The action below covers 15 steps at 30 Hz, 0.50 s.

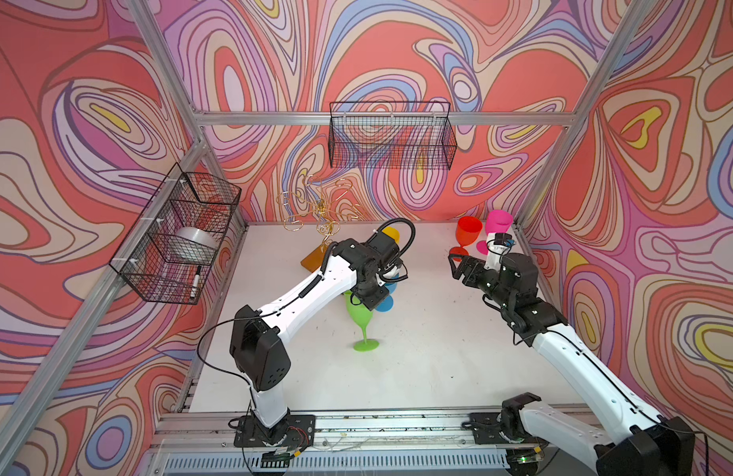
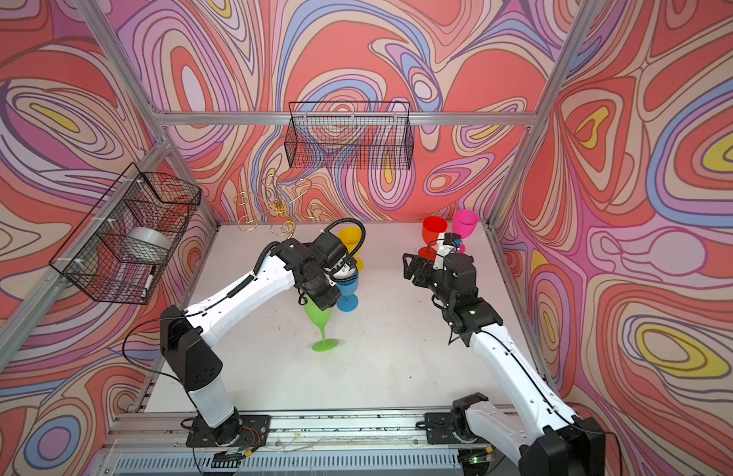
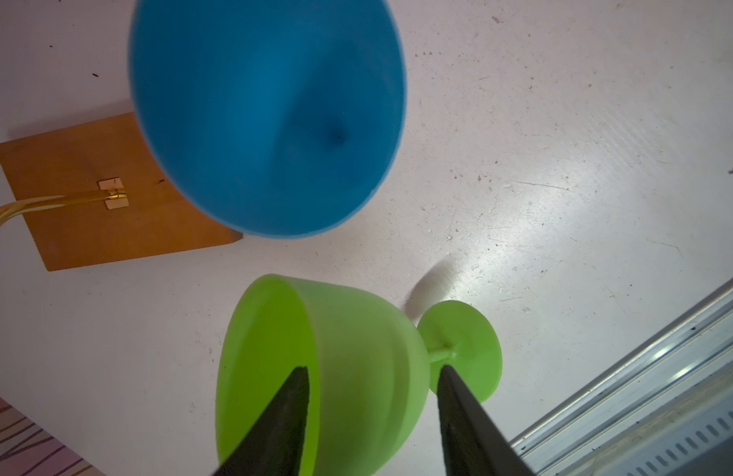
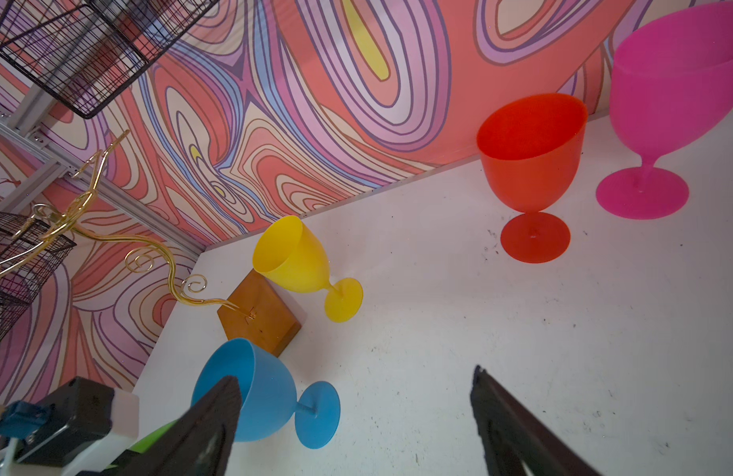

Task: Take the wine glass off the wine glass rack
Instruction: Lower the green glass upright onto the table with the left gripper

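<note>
The wine glass rack (image 1: 321,208), a gold wire tree on an amber base (image 3: 109,230), stands at the back left with no glass on its arms. A green wine glass (image 1: 355,312) is tilted over the white table (image 1: 418,350) in front of the rack. My left gripper (image 3: 373,367) hangs over its bowl (image 3: 356,329) with the jaws open, one finger inside the rim and the other outside by the stem. My right gripper (image 4: 354,373) is open and empty above the table at the right, also seen in both top views (image 1: 459,268) (image 2: 412,268).
A blue glass (image 1: 385,304) stands right behind the green one, a yellow glass (image 4: 294,259) by the rack's base, and red (image 4: 529,156) and pink (image 4: 677,90) glasses at the back right. Black wire baskets hang on the back wall (image 1: 391,136) and left wall (image 1: 179,239).
</note>
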Tool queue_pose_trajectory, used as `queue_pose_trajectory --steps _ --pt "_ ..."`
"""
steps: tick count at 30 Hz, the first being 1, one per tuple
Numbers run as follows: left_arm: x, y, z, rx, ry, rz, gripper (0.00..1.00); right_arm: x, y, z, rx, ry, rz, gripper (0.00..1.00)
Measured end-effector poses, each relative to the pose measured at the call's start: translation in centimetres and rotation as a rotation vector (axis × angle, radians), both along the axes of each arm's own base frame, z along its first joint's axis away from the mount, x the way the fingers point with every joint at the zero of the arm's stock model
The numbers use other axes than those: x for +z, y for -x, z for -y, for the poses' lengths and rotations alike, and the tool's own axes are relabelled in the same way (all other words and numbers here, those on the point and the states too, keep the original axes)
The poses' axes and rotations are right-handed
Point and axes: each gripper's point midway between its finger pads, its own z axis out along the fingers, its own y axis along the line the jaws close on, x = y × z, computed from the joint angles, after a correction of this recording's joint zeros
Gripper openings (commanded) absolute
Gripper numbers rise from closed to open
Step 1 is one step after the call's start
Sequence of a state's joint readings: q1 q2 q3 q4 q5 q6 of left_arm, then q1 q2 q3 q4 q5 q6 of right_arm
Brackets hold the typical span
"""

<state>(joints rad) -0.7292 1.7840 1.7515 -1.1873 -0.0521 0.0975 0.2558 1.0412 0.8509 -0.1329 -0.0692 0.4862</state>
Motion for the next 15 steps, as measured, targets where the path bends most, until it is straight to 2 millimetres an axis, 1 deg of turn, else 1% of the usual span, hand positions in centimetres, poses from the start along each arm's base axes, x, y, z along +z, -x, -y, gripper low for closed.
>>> queue_pose_trajectory --steps 3,4,6,7,9,13,15 --pt "0.5 -0.4 -0.3 0.016 -0.007 0.025 0.59 0.2 0.0 0.0 0.001 -0.003 0.006 0.92" --pt "0.6 -0.5 -0.4 0.022 -0.009 0.033 0.56 0.2 0.0 0.0 0.001 -0.003 0.007 0.92" --pt "1.0 -0.6 -0.7 0.032 -0.011 0.049 0.44 0.2 0.0 0.0 0.001 -0.004 0.007 0.92" --pt "1.3 -0.7 -0.8 0.036 -0.010 0.059 0.40 0.2 0.0 0.0 0.001 -0.004 0.007 0.92" --pt "1.7 -0.7 -1.0 0.042 -0.007 0.074 0.34 0.2 0.0 0.0 0.001 -0.006 0.007 0.92" --pt "2.3 -0.6 -1.3 0.051 -0.001 0.094 0.26 0.2 0.0 0.0 0.000 -0.006 0.005 0.92" --pt "2.4 -0.6 -1.4 0.057 0.000 0.096 0.25 0.2 0.0 0.0 0.000 -0.006 0.005 0.92"
